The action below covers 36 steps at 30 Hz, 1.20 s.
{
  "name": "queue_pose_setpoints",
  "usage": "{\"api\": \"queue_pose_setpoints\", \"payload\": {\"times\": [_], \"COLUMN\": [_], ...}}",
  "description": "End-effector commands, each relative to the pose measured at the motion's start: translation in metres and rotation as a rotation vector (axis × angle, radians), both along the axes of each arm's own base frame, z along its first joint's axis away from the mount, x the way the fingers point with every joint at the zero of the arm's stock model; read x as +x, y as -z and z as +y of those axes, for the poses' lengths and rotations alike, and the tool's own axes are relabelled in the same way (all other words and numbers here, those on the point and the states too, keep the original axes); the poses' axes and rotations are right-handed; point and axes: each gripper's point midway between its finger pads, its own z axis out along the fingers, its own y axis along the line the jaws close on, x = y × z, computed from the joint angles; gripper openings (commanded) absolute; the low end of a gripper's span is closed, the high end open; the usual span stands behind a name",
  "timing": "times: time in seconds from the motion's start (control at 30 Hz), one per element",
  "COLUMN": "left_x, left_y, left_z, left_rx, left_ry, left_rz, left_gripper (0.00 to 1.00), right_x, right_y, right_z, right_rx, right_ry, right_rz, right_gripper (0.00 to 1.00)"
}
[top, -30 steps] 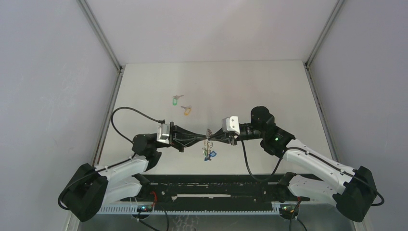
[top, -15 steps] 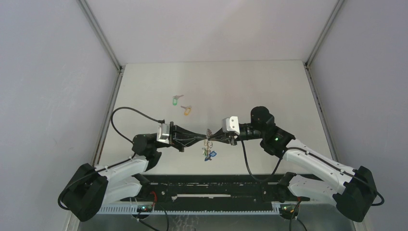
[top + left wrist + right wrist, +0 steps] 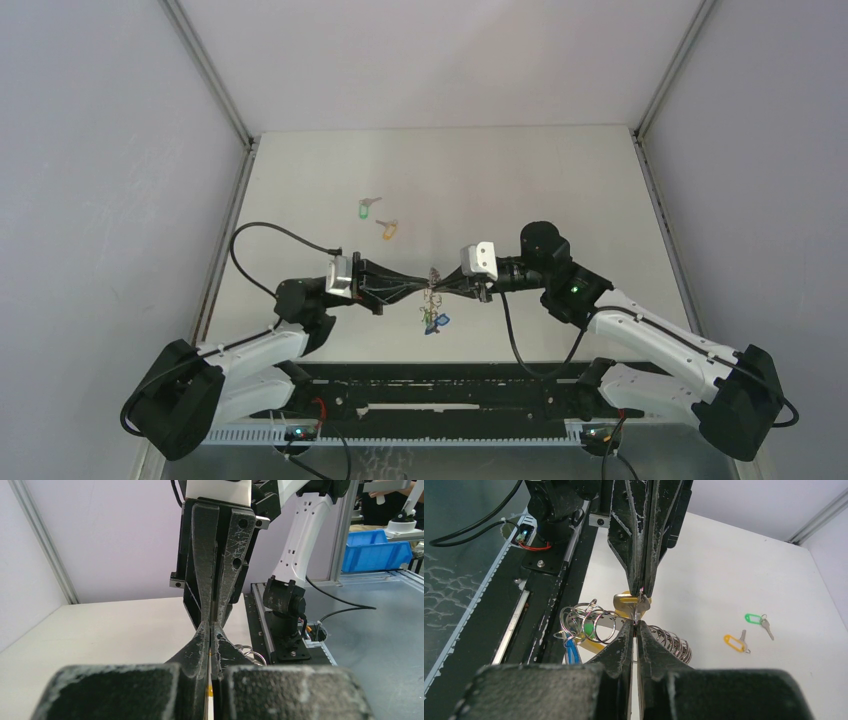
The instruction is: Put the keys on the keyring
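No writing, number or brand can be read in any view — the green key tag (image 3: 752, 618), the orange key tag (image 3: 732, 641) and the blue bin (image 3: 382, 550) show none.

a blue bin (image 3: 377, 555) sits well beyond the white table (image 3: 520, 180).

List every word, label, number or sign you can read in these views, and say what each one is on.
No readable text in any view.
green tag: looks blank.
orange tag: looks blank.
yellow tag: mostly hidden, no print seen.
blue tag: no print seen.
blue bin: no label visible.
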Motion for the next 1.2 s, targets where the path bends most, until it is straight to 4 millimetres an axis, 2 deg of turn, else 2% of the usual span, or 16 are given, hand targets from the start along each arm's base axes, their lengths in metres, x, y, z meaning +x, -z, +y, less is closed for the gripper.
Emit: {"api": "queue_pose_setpoints", "payload": {"times": [0.0, 0.7, 0.93, 1.17], "left_x": [-0.004, 0.001, -0.002, -0.005], "left_y": [-0.033, -0.032, -0.041, -0.052], "left_z": [0.001, 0.001, 0.008, 0.012], "left_rx": [-0.070, -0.074, -0.110, -0.142], "left_ry": [0.007, -0.013, -0.046, -0.061], "left_rz": [-0.092, -0.080, -0.106, -0.125], "left_gripper": [0.00, 0.00, 0.00, 0.00], "right_x": [0.002, -0.003, -0.002, -0.006], "right_y": [-0.035, -0.042, -0.034, -0.045], "right_z": [0.003, 0.000, 0.000, -0.008], "right_rx": [0.080, 0.114, 0.100, 0.213], "right_ry": [0.003, -0.005, -0.006, -0.038], "right_rz": [-0.082, -0.091, -0.076, -0.143], "right_gripper": [0.00, 0.00, 0.00, 0.00]}}
